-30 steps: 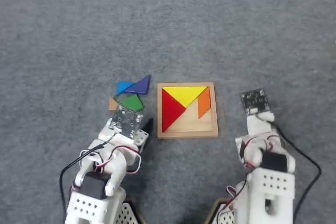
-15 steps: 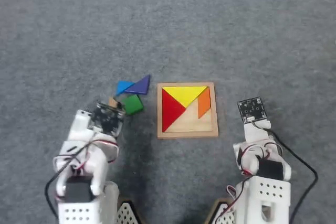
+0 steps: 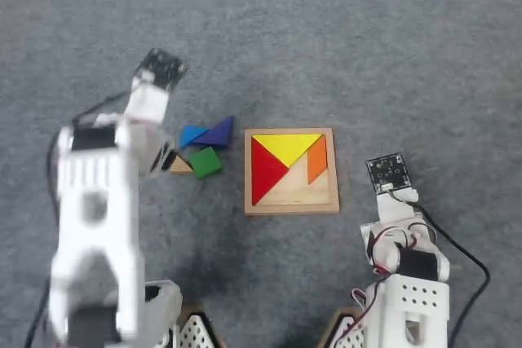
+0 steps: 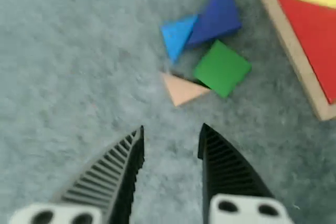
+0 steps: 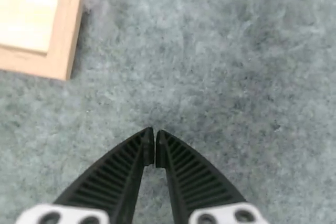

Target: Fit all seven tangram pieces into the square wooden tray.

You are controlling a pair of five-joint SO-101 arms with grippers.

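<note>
High view: wooden tray [image 3: 291, 209] holds red triangle [image 3: 265, 170], yellow triangle [image 3: 287, 146], orange piece [image 3: 317, 160].

Tan tray [image 3: 306, 195], red triangle [image 3: 266, 170], green square [image 3: 206, 161], grey carpet [image 3: 367, 63].

The high camera looked steeply down over the grey table [image 3: 367, 55] from well above. The left wrist camera peered down past the left gripper [image 4: 172, 129] from some height, sharing the green square [image 4: 222, 68] and the wooden tray [image 4: 291, 45] rim with the high view. The right wrist camera sat close to the surface behind the right gripper [image 5: 155, 132], catching one tray corner.
</note>
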